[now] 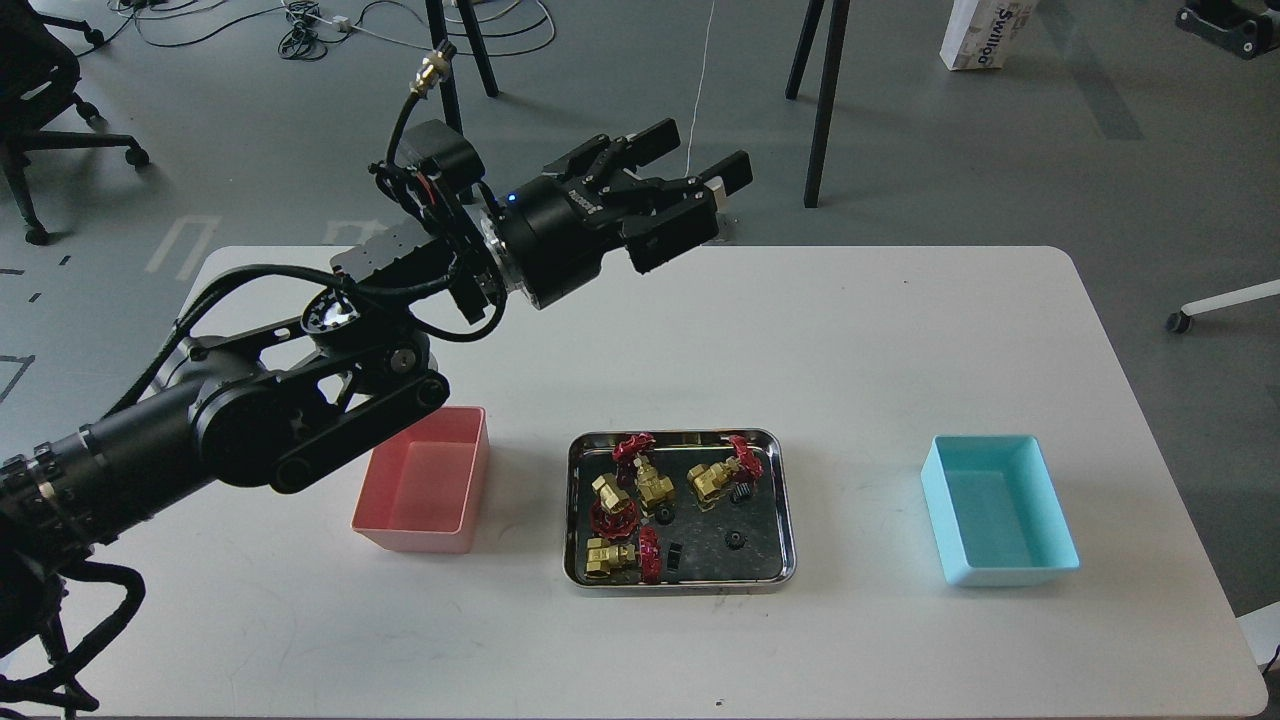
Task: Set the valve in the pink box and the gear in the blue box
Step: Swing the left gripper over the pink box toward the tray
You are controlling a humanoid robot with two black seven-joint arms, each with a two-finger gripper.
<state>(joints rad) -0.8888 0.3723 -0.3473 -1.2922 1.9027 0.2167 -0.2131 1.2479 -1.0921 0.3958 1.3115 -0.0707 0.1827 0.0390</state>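
Observation:
Several brass valves with red handwheels (722, 475) lie in a shiny steel tray (790, 520) at the table's middle front. Tiny black gears (734, 540) lie among them. The pink box (420, 495) stands left of the tray, empty, its far left corner hidden by my left arm. The blue box (1000, 510) stands to the right, empty. My left gripper (708, 147) is open and empty, held high over the table's far edge, well behind the tray. My right gripper (1225, 22) shows only as a dark piece at the top right corner, far from the table.
Black stand legs (825, 100) and a small plug (705, 220) are on the floor behind the table. A cardboard carton (985, 35) stands at the far right. My left arm's elbow (340, 400) hangs over the table's left part, next to the pink box.

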